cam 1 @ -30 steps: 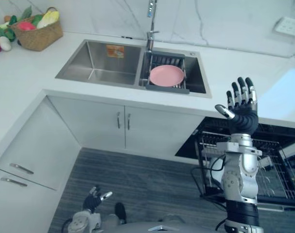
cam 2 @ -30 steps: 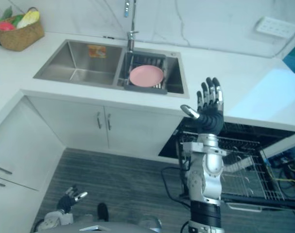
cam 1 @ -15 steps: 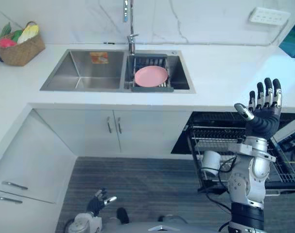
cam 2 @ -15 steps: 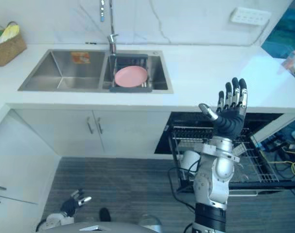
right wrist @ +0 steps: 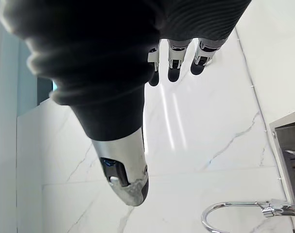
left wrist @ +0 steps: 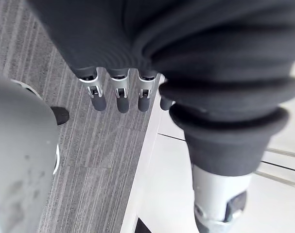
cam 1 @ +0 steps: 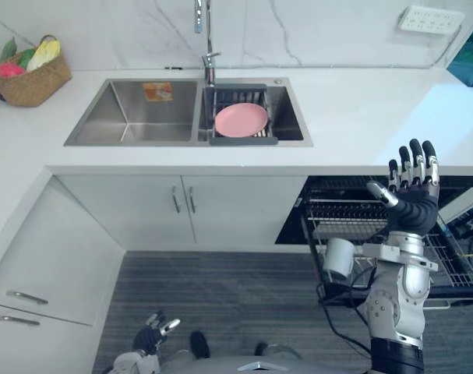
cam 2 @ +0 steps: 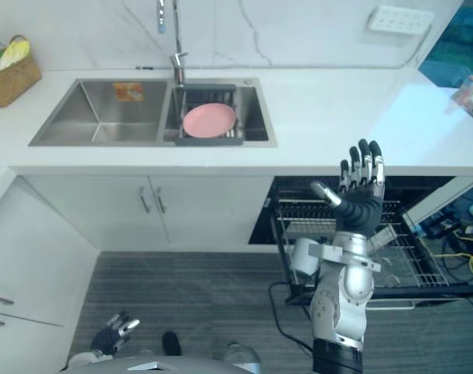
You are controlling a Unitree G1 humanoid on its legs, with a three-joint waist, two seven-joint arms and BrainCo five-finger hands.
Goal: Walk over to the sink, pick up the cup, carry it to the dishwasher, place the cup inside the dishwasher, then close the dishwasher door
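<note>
Holds the right hand (cam 1: 411, 204) up in front of the open dishwasher (cam 1: 297, 227), fingers (right wrist: 173, 71) straight and pointing upward, thumb set apart, nothing in the palm; lets the left hand (cam 1: 149, 340) hang low over the grey striped floor (cam 1: 244, 300), fingers (left wrist: 98, 100) loosely straight in a row, likewise empty. Under the white counter (cam 1: 353, 117), at its right: the dishwasher's wire rack (cam 1: 454, 269) drawn out over the floor; at the rack's near left corner, a white cup (cam 1: 339, 258) lying on its side, just beside the right arm and apart from both hands; cannot tell whether resting fully inside the wires or against their edge. Further left, set into the counter: a steel sink (cam 1: 127, 117) of two basins; in the right basin a pink plate (cam 1: 241, 120) lying flat on a dark drainer (cam 1: 244, 141); behind it, the tap (cam 1: 201, 31) upright against the marble wall. At the counter's far left, a woven basket (cam 1: 33, 80) of vegetables; below the sink, two closed cabinet doors (cam 1: 154, 206).
</note>
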